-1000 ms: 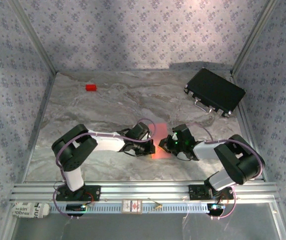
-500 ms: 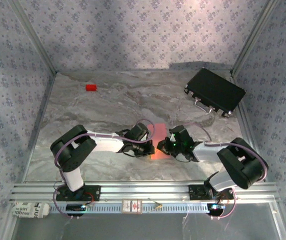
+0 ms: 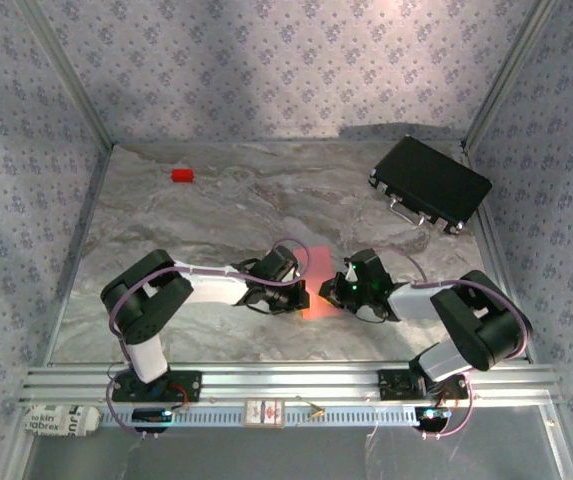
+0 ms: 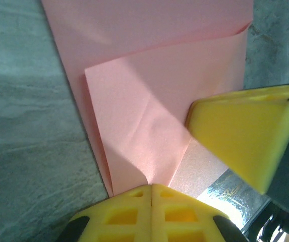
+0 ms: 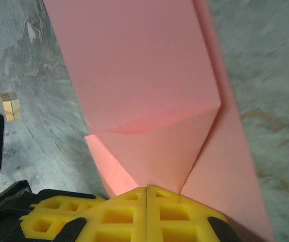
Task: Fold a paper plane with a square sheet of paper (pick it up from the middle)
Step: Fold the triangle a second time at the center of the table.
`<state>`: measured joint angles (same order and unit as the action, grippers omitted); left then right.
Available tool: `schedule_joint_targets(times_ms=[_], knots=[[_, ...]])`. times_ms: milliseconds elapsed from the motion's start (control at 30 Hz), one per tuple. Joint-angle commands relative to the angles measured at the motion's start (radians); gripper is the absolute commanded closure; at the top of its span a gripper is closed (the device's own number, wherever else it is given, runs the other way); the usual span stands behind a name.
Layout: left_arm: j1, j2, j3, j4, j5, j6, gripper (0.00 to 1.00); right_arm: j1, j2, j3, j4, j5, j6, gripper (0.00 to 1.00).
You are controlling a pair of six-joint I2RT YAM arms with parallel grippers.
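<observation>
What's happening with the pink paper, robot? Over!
Left gripper and right gripper both shut on the pink paper. Paper partly folded, corner flaps creased. Black case and red block far back, apart from it.

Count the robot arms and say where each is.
2. The left arm reaches in from the left, the left tool at the left edge of the pink paper; the right arm comes from the right, the right tool at its right edge.

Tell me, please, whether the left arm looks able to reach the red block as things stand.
Probably yes: open table lies between the left end effector and the red block, though it's a stretch.
</observation>
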<state>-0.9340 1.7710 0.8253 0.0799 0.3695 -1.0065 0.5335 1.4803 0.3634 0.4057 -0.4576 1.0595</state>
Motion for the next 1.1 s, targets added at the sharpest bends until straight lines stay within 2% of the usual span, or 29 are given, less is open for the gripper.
schedule_joint_targets(times_ms=[0, 133, 267, 400, 633, 933, 1067], knots=[[0.003, 0.041, -0.046, -0.141, -0.061, 0.017, 0.99, -0.04, -0.01, 0.016, -0.059, 0.02, -0.034, 0.99], [0.004, 0.038, -0.047, -0.145, -0.06, 0.026, 0.99, -0.062, -0.023, 0.03, 0.019, -0.059, -0.048, 0.98], [0.011, 0.042, -0.039, -0.15, -0.049, 0.05, 0.99, -0.034, -0.038, 0.083, -0.075, -0.049, -0.104, 0.98], [0.028, 0.036, -0.041, -0.154, -0.039, 0.067, 0.99, -0.031, 0.04, 0.098, -0.056, -0.069, -0.104, 0.99], [0.052, 0.037, -0.059, -0.155, -0.025, 0.086, 0.99, -0.112, 0.134, 0.061, 0.022, -0.084, -0.083, 1.0], [0.063, 0.048, -0.058, -0.166, -0.018, 0.117, 0.99, -0.211, 0.117, 0.071, 0.008, -0.096, -0.107, 0.98], [0.063, 0.041, -0.062, -0.159, -0.015, 0.131, 0.99, -0.224, 0.08, 0.081, 0.007, -0.128, -0.107, 0.98]])
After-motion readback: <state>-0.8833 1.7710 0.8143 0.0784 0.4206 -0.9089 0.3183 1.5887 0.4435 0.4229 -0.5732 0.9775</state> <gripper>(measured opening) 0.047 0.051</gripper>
